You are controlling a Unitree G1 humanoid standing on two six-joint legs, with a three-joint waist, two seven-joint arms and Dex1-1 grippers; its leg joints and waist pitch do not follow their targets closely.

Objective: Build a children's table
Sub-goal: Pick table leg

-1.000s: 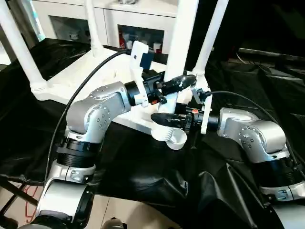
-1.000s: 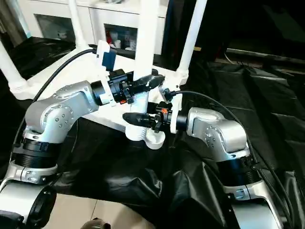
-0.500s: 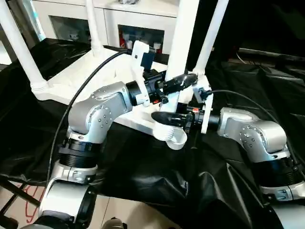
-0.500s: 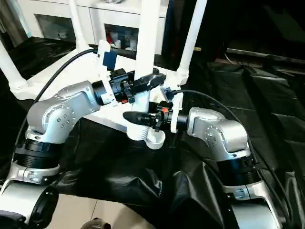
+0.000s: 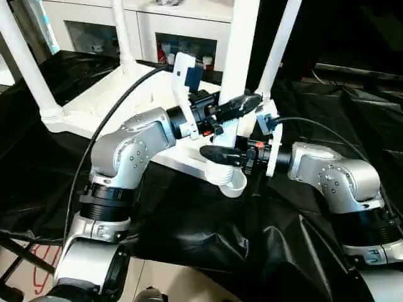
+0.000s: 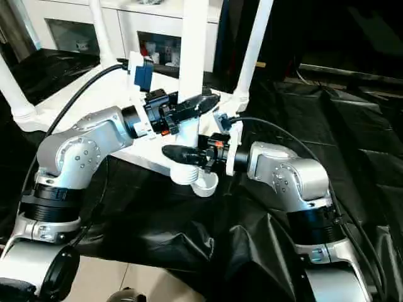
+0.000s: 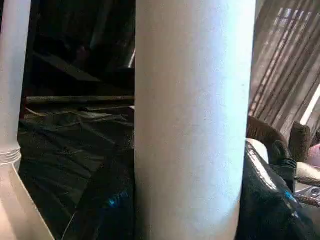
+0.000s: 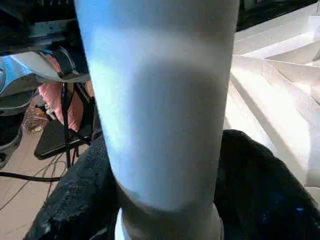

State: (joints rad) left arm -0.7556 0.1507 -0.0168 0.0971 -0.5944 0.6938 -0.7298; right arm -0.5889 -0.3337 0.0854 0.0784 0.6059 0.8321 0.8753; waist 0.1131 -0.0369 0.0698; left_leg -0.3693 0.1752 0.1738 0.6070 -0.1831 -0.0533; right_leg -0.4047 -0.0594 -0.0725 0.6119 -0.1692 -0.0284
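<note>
The fourth leg [image 5: 238, 56] is held upright over the nearest corner socket [image 5: 232, 181] of the upturned table top [image 5: 94, 104], clasped by the left tool [image 5: 242, 106] above and the right tool [image 5: 221, 155] below (both part-open round it).

Left arm [image 5: 129, 148] and right arm [image 5: 334, 176]: rounded silver shells dotted with small screws, joined by black ribbed collars. White wrist brackets, the left bearing a blue block. A black cable loops to each wrist. Glossy black fingers; small orange-red details at their bases.
</note>
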